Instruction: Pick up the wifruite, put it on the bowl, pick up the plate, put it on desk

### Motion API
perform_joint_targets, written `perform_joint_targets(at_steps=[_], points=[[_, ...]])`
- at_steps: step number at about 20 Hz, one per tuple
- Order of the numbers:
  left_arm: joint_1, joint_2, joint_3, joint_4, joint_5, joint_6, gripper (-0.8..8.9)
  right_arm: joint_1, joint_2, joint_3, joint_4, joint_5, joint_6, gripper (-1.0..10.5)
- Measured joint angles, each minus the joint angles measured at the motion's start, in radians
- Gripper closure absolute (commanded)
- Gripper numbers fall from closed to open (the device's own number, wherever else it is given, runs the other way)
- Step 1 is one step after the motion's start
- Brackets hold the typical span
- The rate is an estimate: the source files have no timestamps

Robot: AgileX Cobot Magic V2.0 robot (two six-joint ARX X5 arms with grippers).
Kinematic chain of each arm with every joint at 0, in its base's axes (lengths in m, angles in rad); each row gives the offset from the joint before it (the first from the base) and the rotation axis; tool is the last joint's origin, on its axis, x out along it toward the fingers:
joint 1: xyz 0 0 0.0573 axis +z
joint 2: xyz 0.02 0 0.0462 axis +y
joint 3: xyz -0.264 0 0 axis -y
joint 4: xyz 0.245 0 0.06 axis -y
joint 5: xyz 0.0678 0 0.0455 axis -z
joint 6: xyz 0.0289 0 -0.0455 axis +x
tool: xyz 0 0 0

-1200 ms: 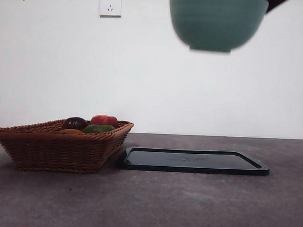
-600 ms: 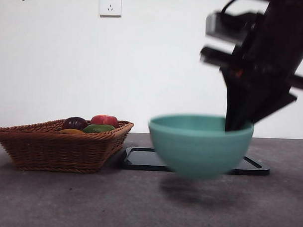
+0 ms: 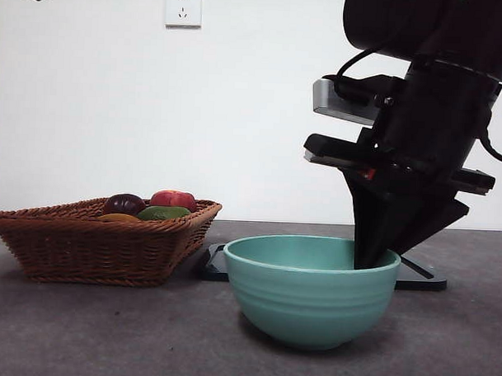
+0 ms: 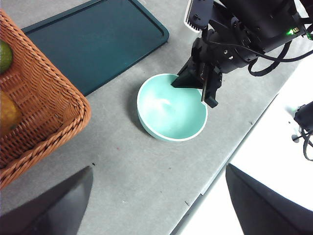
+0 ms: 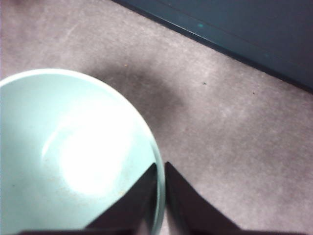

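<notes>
Bowl: one teal bowl (image 3: 311,289) stands upright on the worktop (image 3: 106,331), near and to the right of centre; nothing lies inside it.
Right gripper (image 5: 161,196): its two jaws are pinched on the bowl's right rim, one inside the wall and one outside, only the rim between them.
Left gripper (image 4: 156,205): up above the worktop, well apart from everything; its two jaws stand wide with nothing between them.
Tray: one dark flat tray (image 3: 413,276) lies just beyond the bowl, partly hidden by it.
Basket: one wicker basket (image 3: 101,240) at the left, its right corner just beside the tray.
Fruit: four pieces show over the basket's rim in the front view: a dark purple one (image 3: 123,204), a red one (image 3: 173,199), a green one (image 3: 163,212) and an orange-yellow one (image 3: 118,218).
Wall: one white socket (image 3: 182,7) high up, left of centre.
</notes>
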Motion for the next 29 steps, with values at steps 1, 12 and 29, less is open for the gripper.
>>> perform_joint_targets(at_steps=[1, 12, 29], points=[[0.0, 0.0, 0.0, 0.0, 0.0, 0.0, 3.8, 0.0, 0.0, 0.0, -0.005, 0.0, 0.007, 7.3], [0.0, 0.0, 0.0, 0.0, 0.0, 0.0, 3.8, -0.001, -0.286, 0.1, -0.189, 0.021, 0.005, 6.8], [0.0, 0.0, 0.0, -0.023, 0.0, -0.001, 3.8, -0.001, -0.797, 0.218, -0.669, -0.24, -0.065, 6.8]])
